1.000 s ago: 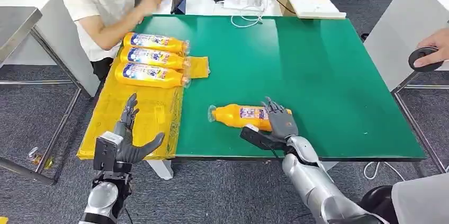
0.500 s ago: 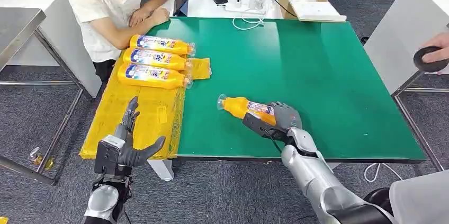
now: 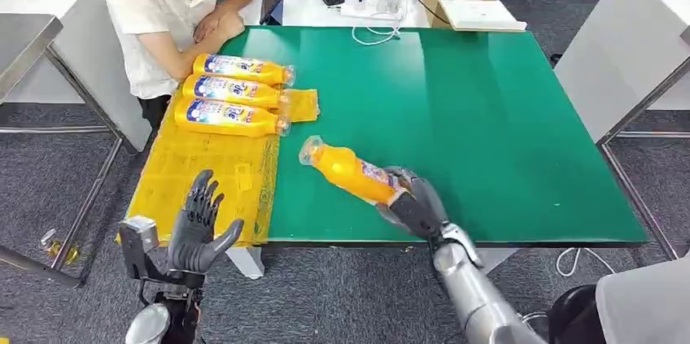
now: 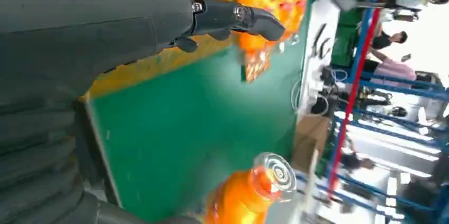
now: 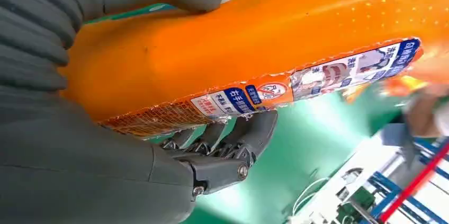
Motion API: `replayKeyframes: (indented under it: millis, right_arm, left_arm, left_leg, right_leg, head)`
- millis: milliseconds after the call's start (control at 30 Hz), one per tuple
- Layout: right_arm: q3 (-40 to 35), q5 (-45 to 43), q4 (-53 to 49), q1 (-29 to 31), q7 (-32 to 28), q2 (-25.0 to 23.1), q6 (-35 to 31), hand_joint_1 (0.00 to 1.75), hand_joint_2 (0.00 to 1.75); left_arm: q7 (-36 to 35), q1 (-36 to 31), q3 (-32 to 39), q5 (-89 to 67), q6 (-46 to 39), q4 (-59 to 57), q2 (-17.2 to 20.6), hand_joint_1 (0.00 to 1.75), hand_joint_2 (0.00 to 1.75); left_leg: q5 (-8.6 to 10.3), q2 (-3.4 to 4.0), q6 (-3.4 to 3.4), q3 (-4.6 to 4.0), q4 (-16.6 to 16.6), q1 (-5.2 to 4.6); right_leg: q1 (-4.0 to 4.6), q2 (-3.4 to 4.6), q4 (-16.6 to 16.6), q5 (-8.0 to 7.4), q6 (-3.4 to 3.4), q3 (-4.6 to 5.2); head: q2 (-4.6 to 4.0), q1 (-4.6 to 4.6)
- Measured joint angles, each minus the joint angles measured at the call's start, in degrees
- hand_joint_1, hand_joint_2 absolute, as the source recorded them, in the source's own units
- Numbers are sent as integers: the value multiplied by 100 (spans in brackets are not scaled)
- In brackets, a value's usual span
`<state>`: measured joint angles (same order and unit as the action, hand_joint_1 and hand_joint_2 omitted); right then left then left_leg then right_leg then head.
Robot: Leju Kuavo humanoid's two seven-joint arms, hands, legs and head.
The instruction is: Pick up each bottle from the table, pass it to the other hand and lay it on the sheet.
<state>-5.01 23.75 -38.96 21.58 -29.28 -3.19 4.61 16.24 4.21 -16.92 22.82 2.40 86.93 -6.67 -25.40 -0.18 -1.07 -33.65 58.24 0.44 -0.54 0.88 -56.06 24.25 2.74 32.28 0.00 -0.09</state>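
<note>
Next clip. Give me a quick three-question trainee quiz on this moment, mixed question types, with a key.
1. True or false: the left hand holds a bottle.
2. How many orange bottles lie on the yellow sheet?
3. The right hand grips the orange bottle at: A) its cap end, B) its base end, C) not at all.

Key: 1 false, it is open with fingers spread. 2 three, side by side near the seated person. 3 B, the cap points toward the left hand.

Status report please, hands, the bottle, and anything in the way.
Right hand grips orange bottle, cap toward left. Left hand open, fingers spread. Three bottles on yellow sheet. Only the held bottle between hands.
</note>
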Motion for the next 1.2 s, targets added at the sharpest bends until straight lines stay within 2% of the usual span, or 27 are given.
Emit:
replayKeyframes:
  millis: [100,233,400,667,1200]
  right_arm:
    - [-174,-209,-570,-288,131,-91,24,175,175]
    - [-410,-498,-1186,-543,-83,-116,-135,175,175]
    - [-894,-629,-1844,-692,67,-181,-184,175,175]
    - [-1735,-598,-1905,-683,70,-454,-155,175,175]
    - [-2493,-681,-1879,-609,11,-553,-116,175,175]
  left_arm:
    - [-9,64,-50,107,4,41,-11,0,175]
    - [-26,106,-109,331,43,54,-11,0,175]
    - [-26,147,-321,518,223,138,-4,0,175]
    - [26,141,-706,340,227,262,-9,0,175]
    - [245,-109,-804,52,-254,214,-162,0,175]
  left_leg:
    - [4,-3,0,-32,0,0]
    - [10,-12,-1,-66,0,-1]
    - [9,-13,-1,-85,1,-4]
    - [9,-13,-1,-96,0,-2]
    - [9,-11,-1,-97,0,-3]
  right_leg:
    - [-1,-5,-5,-1,0,29]
    - [-4,-20,-6,-2,1,54]
    - [-6,-21,-5,-2,1,73]
    - [-4,-21,-6,0,0,87]
    - [-5,-22,-6,-1,0,89]
  head:
    - [0,0]
    - [0,2]
    - [0,0]
    - [0,0]
    - [0,0]
